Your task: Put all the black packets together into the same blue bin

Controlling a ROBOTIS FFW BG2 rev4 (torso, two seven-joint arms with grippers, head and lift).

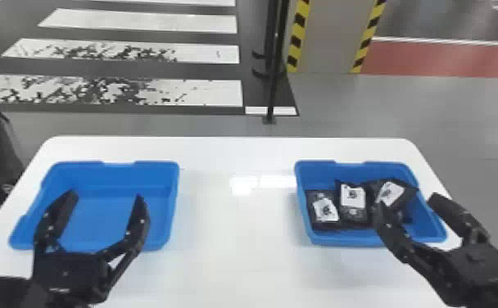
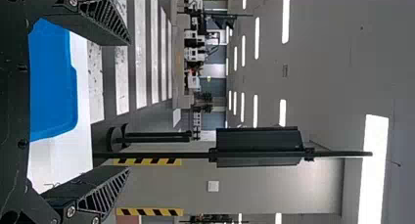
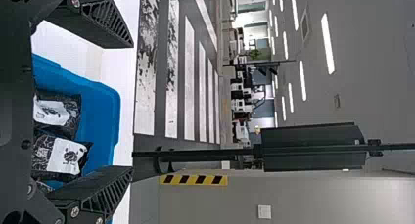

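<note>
Black packets (image 1: pixel 353 197) are lying side by side in the right blue bin (image 1: pixel 342 241), which is resting on the white bench (image 1: pixel 236 254). The left gripper (image 1: pixel 105 196) is hovering at the left blue bin (image 1: pixel 158 164), fingers standing wide apart; the right gripper (image 1: pixel 406 201), equally wide, is hovering around the right bin's right rim.

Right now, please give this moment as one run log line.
black packets: in right blue bin | left blue bin: no packet seen | left gripper: open | right gripper: open
</note>
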